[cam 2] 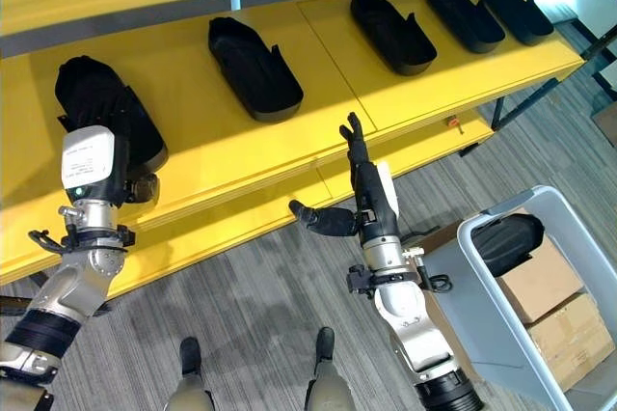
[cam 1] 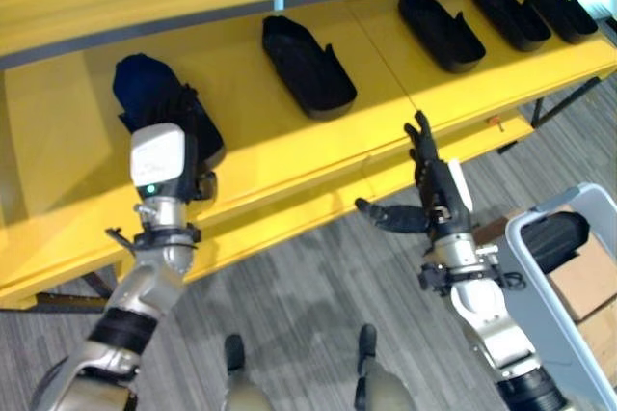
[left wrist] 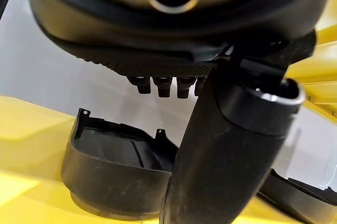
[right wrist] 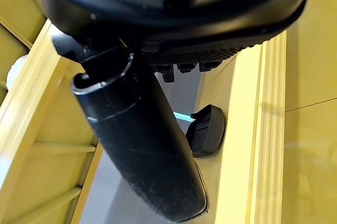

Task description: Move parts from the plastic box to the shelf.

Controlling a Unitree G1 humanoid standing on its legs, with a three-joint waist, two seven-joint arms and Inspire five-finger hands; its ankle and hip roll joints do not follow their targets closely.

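Parts mostly shelved, one left in the box.
Left hand (cam 2: 94, 168) at far left, fingers straight above the leftmost part (cam 2: 101, 102); four more line the shelf (cam 2: 289, 155); right hand (cam 2: 371, 201) splayed, empty; lower right, box (cam 2: 482, 334) holds another part (cam 2: 506, 235).

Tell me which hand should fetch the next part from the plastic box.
Right. The right hand is open and empty, and the plastic box with a black part in it sits on that side. The left hand is up at the shelf, at the leftmost part.
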